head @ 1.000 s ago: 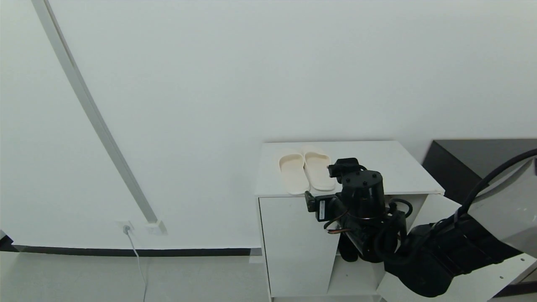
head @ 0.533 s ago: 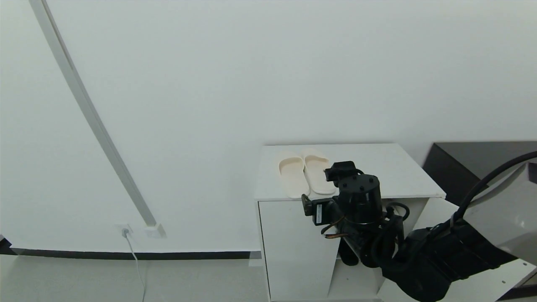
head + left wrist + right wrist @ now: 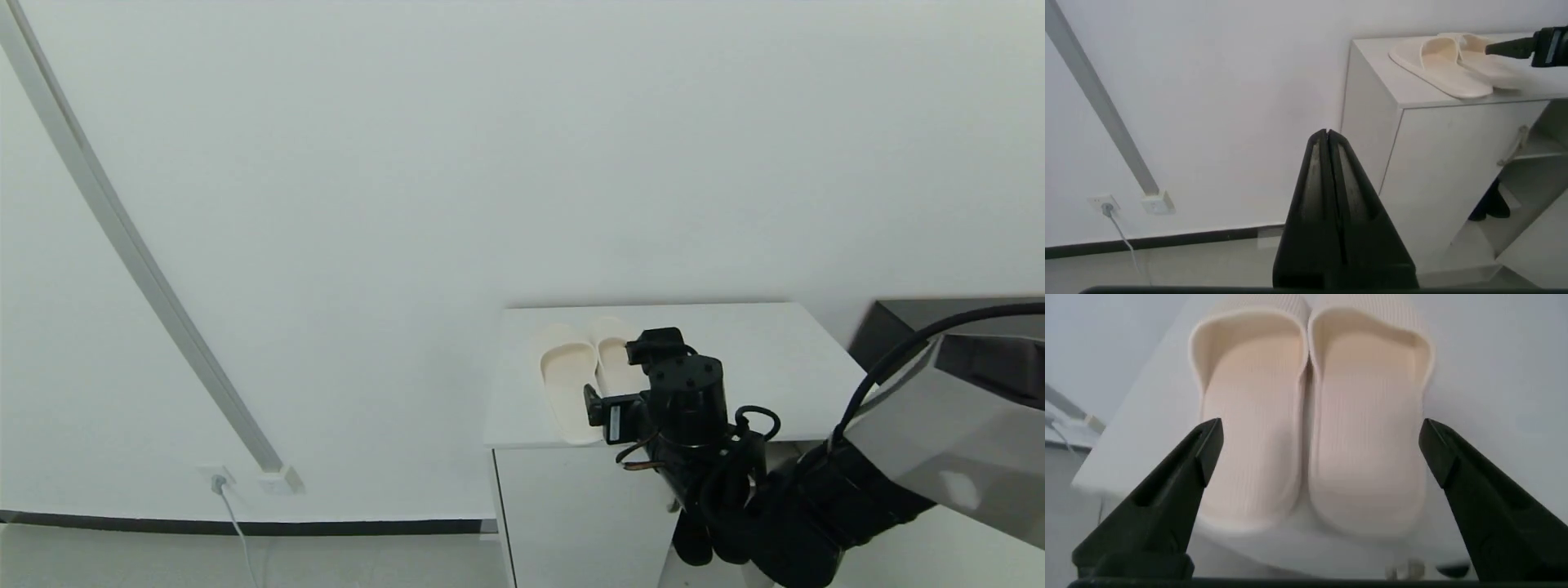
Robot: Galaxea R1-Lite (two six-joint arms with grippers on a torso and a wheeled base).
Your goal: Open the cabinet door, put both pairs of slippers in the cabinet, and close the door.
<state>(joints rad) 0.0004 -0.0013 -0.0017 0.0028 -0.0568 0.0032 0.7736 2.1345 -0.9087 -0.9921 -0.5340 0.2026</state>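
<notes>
White cabinet (image 3: 775, 367) top bears cream slippers (image 3: 571, 384); right gripper (image 3: 1320, 433) spread wide just before them, left gripper (image 3: 1327, 139) pressed together; dark shape (image 3: 1490, 204) inside, maybe slippers

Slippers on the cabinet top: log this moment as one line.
right gripper: open, facing cream slippers | cream slippers: side by side on cabinet top, ungrasped | left gripper: shut, clear of cabinet top
</notes>
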